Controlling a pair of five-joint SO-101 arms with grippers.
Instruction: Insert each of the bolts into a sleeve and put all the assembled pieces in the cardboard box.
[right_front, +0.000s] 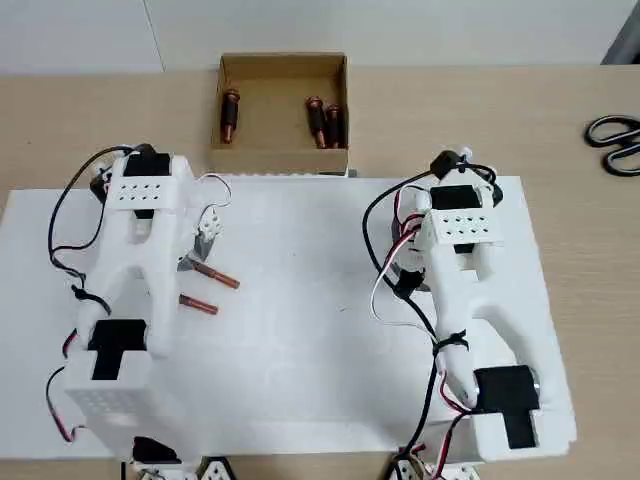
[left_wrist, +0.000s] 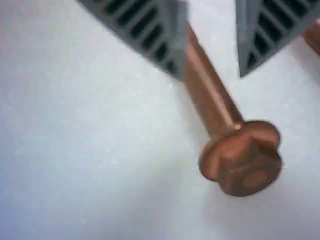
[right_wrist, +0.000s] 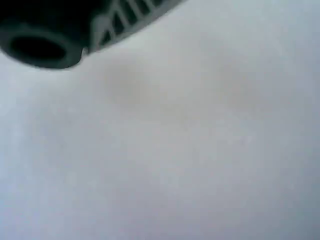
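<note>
From the high view, my left arm is bent down over a matte white foam board (right_front: 300, 340) that lies on the pale wood-grain table (right_front: 580, 230). The left gripper (left_wrist: 210, 67) is partly spread around a bolt (left_wrist: 215, 105). Its grey, ribbed, wedge-shaped fingers (left_wrist: 150, 30) straddle the smooth copper-coloured shank; 1 touches it, and the other stands off with a gap showing. The bolt lies flat on the board with its flanged hexagonal head pointing away from the gripper. A second bolt (right_front: 198, 304), the same copper colour, lies on the board just beside the first, and nothing touches it. In the right wrist view, a black tubular sleeve (right_wrist: 37, 47) with a rounded rim and an open dark bore sits against the grey ribbed part of the right gripper (right_wrist: 107, 27), low over the board — I cannot tell whether that gripper is clamped or loose. The cardboard box (right_front: 283, 160), square, brown and open-topped, sits at the far edge of the board. It holds 3 assembled pieces (right_front: 230, 115), copper with dark sleeves — 1 on its left side and 2 close together on its right. Black-handled scissors (right_front: 615, 145) lie far off on the table.
</note>
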